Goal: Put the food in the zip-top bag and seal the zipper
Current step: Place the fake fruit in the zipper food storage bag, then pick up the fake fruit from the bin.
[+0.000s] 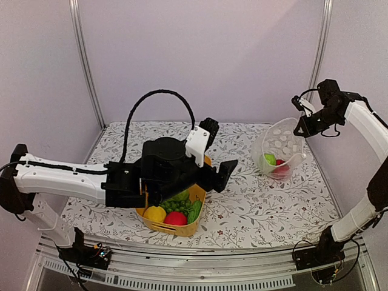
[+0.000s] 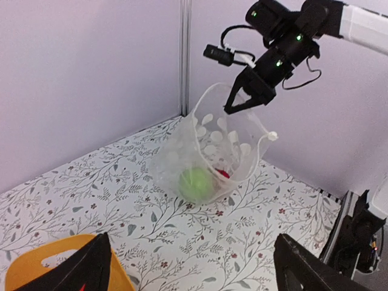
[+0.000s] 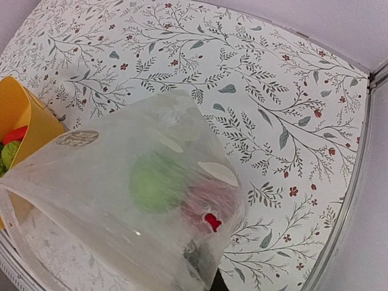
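Note:
The zip-top bag (image 1: 280, 148), clear with white dots, stands open-mouthed at the right of the table. A green round fruit (image 1: 270, 159) and a red piece (image 1: 280, 162) lie in it. My right gripper (image 1: 303, 127) is shut on the bag's upper rim and holds it up. The left wrist view shows that gripper (image 2: 242, 100), the bag (image 2: 212, 148) and the green fruit (image 2: 195, 183). In the right wrist view the bag (image 3: 121, 200) covers the centre and lower left. My left gripper (image 1: 218, 154) is open and empty above the basket; its fingers (image 2: 91, 270) frame bare cloth.
The yellow basket (image 1: 193, 229) sits at the front centre under my left arm, holding a yellow fruit (image 1: 155, 213), a red fruit (image 1: 176, 218) and leafy greens (image 1: 182, 199). Its corner shows in the right wrist view (image 3: 18, 118). A flowered cloth (image 1: 273, 206) covers the table; walls stand close behind and at both sides.

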